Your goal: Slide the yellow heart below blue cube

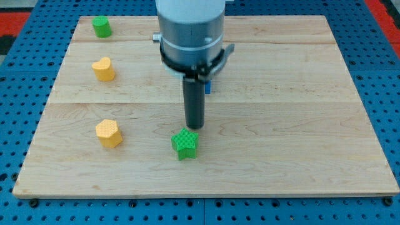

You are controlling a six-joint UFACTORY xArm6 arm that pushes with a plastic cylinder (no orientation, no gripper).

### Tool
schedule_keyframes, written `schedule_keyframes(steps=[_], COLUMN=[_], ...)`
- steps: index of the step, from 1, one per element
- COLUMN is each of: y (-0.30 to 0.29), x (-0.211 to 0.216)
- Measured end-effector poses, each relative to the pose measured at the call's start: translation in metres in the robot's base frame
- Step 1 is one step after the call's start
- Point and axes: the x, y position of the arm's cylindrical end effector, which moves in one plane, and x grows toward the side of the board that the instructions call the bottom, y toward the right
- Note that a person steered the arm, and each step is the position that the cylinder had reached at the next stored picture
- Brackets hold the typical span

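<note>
The yellow heart (pixel 104 69) lies at the board's left, in its upper half. The blue cube (pixel 209 86) is near the board's middle, mostly hidden behind the arm; only a sliver shows to the right of the rod. My tip (pixel 194 127) is down on the board just above the green star (pixel 185 144), close to it or touching it. The tip is below the blue cube and far to the right of the yellow heart.
A yellow hexagon block (pixel 109 133) sits at the lower left. A green cylinder-like block (pixel 101 27) sits at the top left corner. The wooden board (pixel 300 125) lies on a blue pegboard surface. The arm's grey body (pixel 190 31) covers the top centre.
</note>
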Motion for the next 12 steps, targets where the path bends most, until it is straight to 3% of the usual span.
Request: schedule_keyframes(steps=[1, 2, 3, 4, 6, 7, 8, 9, 10, 11, 12], y=[-0.064, -0.126, -0.218, -0.264, -0.101, -0.098, -0.039, -0.042, -0.037, -0.018, -0.058], x=[-0.05, -0.042, -0.081, -0.109, -0.11, -0.163, -0.127, -0.048, -0.041, -0.092, -0.126])
